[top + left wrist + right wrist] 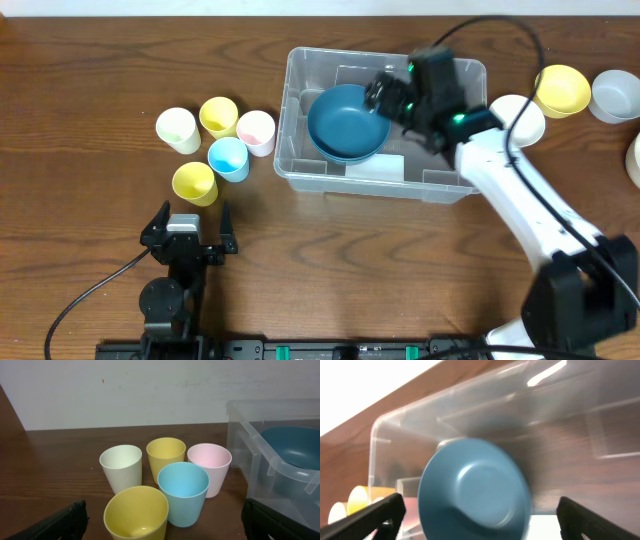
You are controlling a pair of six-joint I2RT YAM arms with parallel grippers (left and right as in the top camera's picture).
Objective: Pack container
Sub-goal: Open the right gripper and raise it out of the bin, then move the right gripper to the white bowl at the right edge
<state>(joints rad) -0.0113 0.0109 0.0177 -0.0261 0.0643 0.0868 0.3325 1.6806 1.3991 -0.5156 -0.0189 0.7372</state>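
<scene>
Surface: brown wooden table (90,90), with a white wall (150,385) behind it in the left wrist view.
Right arm: right gripper (480,507) hangs with its fingers spread wide, gripping nothing.
Beneath it: the clear container (284,135) sits directly under that gripper, with a pale label (375,167) on its near side.
Inside: a blue bowl (347,122) lies in the container, below and between the spread fingers and touching neither. It is blurred in the right wrist view.
Left arm: left gripper (190,228) is spread wide and empty, well above the table.
Ahead of it: five cups (183,491) cluster just in front, and the container stands ahead to its right.
</scene>
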